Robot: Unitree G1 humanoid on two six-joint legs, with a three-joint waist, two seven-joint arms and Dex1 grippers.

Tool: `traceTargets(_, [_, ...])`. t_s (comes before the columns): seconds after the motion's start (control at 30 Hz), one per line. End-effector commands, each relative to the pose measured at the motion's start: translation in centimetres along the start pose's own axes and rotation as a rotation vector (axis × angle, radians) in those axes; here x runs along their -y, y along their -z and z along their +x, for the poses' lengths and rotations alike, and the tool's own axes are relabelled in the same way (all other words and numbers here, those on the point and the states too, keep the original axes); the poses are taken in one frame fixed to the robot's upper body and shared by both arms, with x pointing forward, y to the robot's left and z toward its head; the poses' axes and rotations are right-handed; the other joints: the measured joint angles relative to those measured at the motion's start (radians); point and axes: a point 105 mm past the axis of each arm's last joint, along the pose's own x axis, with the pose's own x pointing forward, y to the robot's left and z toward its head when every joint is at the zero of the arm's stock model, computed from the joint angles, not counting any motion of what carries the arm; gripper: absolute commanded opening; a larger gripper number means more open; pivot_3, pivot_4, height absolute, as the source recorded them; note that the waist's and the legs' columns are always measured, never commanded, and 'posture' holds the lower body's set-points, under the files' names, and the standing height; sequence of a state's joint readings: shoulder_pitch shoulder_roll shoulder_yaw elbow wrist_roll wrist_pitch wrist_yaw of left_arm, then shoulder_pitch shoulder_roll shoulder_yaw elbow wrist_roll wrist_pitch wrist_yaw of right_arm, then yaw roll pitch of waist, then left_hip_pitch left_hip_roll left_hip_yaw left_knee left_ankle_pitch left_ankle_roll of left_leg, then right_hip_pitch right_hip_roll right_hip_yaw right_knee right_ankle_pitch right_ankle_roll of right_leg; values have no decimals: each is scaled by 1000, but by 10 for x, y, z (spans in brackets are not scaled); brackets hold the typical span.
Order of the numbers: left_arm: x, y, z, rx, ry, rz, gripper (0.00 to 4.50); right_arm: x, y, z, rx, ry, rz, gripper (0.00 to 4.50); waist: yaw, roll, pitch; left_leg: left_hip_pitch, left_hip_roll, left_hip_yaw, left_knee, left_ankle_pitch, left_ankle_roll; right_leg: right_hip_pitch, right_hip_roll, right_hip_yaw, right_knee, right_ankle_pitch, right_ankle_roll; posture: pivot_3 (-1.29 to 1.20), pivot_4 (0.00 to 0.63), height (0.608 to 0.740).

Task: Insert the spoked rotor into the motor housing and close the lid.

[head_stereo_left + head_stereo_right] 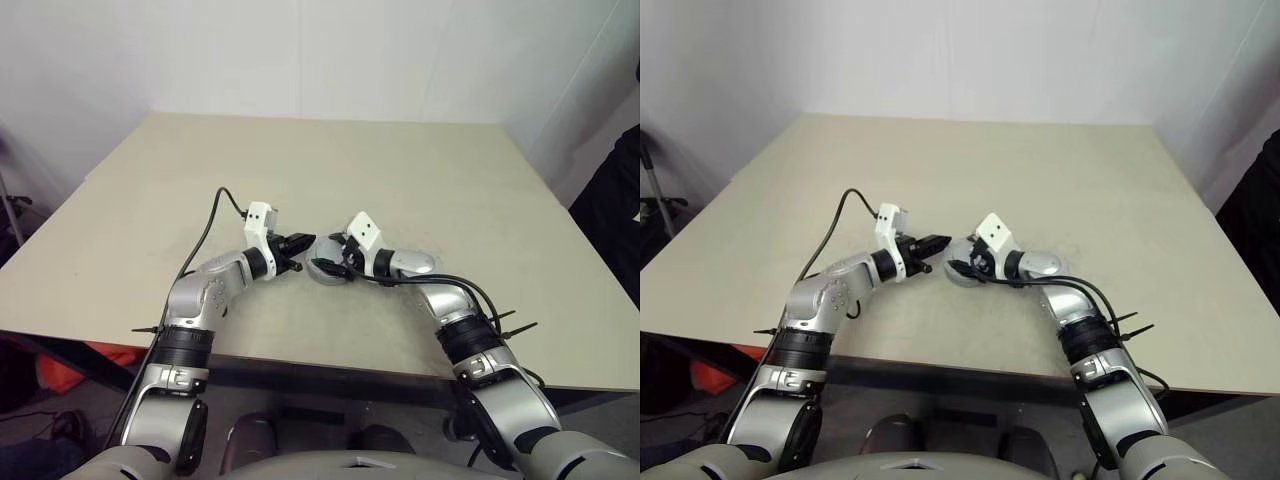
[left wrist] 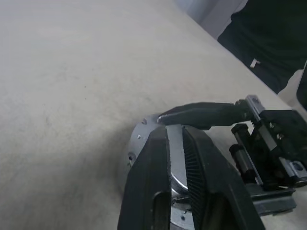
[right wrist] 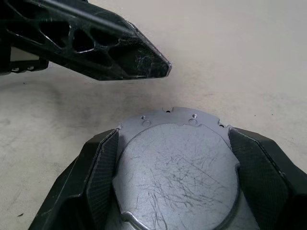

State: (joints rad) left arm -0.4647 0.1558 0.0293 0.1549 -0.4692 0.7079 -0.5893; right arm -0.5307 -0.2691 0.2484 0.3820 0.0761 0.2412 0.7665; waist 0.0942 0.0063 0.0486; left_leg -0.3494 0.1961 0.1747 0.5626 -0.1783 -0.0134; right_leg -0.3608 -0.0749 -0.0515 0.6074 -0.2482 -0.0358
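**Right gripper clamps the silver disc near the table's front edge**

While the copper coils named for the motor housing (image 3: 177, 167) cannot be made out from these angles, a round silver metal disc with a scratched flat face and small holes along its rim sits between the right gripper (image 3: 175, 177) fingers; it is probably the housing with its flat side facing the wrist camera. The two black ribbed pads (image 3: 103, 177) press against opposite sides of the disc, jaws spread wide around it. In the head views the disc lies low over the beige table (image 1: 400, 170), near the middle of its front edge, gripped from the robot's right side.

Just beside it, the left gripper (image 1: 300, 243) points in from the robot's left, its two black fingers (image 2: 153, 158) drawn together with barely a slit between them and nothing held. Its tip hovers near the disc's rim; whether it touches is hard to tell.

A person in dark clothing (image 1: 615, 210) stands at the table's right side.
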Motion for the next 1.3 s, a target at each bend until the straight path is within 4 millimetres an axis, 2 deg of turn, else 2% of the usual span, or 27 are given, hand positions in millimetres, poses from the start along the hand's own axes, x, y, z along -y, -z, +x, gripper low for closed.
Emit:
traceTargets(0.03, [9, -10, -2, 31, 51, -2, 508, 0, 35, -6, -130, 27, 30, 3211, 0, 0, 0, 0, 0, 0, 0, 0, 0, 0, 0, 0, 0, 0, 0, 0, 0, 740])
traceTargets(0.13, [17, -3, -2, 6, 97, -38, 508, -1, 36, -8, -129, 27, 26, 3211, 1, 0, 0, 0, 0, 0, 0, 0, 0, 0, 0, 0, 0, 0, 0, 0, 0, 740])
traceTargets(0.2, [17, 11, -1, -70, 91, -49, 508, -2, 34, -8, -124, 24, 26, 3211, 2, 0, 0, -1, 0, 0, 0, 0, 0, 0, 0, 0, -1, 0, 0, 0, 0, 740])
traceTargets(0.33, [-5, 42, -2, -238, -57, -26, 508, -1, 26, -10, -109, 36, 15, 3211, 3, 0, 0, -1, -1, 0, -1, -1, 1, 0, 0, 0, -2, 0, 0, 0, 0, 740])
traceTargets(0.5, [-12, 42, -4, -254, -97, -34, 508, 1, 4, -10, -61, 42, 7, 3211, 3, 0, 0, -1, -3, 0, -1, -1, 2, 1, -1, 0, -2, -1, 1, 0, 0, 740])
traceTargets(0.67, [-11, 40, -4, -250, -86, -29, 508, 1, -3, -6, -49, 34, 37, 3211, 2, 0, 0, -1, -3, 0, -2, -1, 2, 1, -2, 0, -2, -1, 2, 0, 0, 740])
traceTargets(0.77, [-7, 41, -4, -248, -66, -28, 448, -2, -7, -8, -38, 6, 36, 4237, 2, 0, 0, -1, -3, 0, -2, -1, 2, 0, -2, 0, -2, -1, 2, 0, 0, 740])
traceTargets(0.8, [-4, 40, -4, -244, -52, -31, 448, -7, -14, -13, -24, -25, -26, 4465, 3, 0, 0, -1, -3, 0, -2, -1, 2, 0, -2, 0, -2, -1, 2, 0, 0, 740])
traceTargets(0.9, [0, 41, -5, -242, -35, -36, 448, -20, -33, -24, 15, -77, -140, 4465, 6, 0, 1, -4, -4, 0, -3, -2, 3, -1, -2, 0, -3, -2, 3, 0, 0, 740])
traceTargets(1.0, [0, 42, -5, -244, -28, -38, 448, -22, -42, -30, 34, -87, -147, 4465, 3, 0, 2, -7, -4, 0, -3, -2, 3, -4, -2, 0, -3, 0, 0, 0, 0, 740])
traceTargets(1.1, [8, 40, -4, -236, 11, -39, 448, -13, -52, -35, 62, -43, -124, 4465, 5, 1, 2, -10, -4, -1, -3, -2, 3, -7, -2, 0, -3, 1, -2, 0, 0, 740])
traceTargets(1.2, [13, 39, -2, -229, 38, -35, 448, 11, -61, -41, 88, 67, 0, 4465, 5, 1, 2, -12, -5, -1, -2, -2, 3, -8, -2, 0, -3, 1, -3, 0, 0, 740])
traceTargets(1.3, [16, 38, -2, -226, 55, -31, 448, 39, -49, -48, 37, 213, 213, 4465, 4, 1, 2, -12, -6, -1, -1, -2, 3, -8, -2, 0, -2, 1, -3, 0, 0, 740])
